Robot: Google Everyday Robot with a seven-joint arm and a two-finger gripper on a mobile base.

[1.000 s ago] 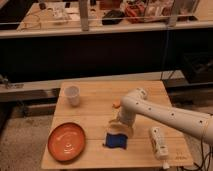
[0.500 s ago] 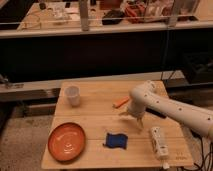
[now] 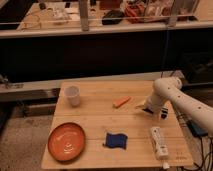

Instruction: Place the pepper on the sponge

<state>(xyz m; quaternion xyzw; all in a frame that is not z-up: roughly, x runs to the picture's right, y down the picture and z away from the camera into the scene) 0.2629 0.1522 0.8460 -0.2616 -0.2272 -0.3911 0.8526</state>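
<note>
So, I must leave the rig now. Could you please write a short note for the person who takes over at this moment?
Gripper: low over the right side of the table, just right of the pepper; the pepper is not in it.
Pepper: lies on the table between the white cup and the gripper.
Sponge: flat near the front edge, between the orange plate and a white object; nothing on it.
Done: nothing yet.
Left: grasp the pepper, carry it to the sponge, set it down.
</note>
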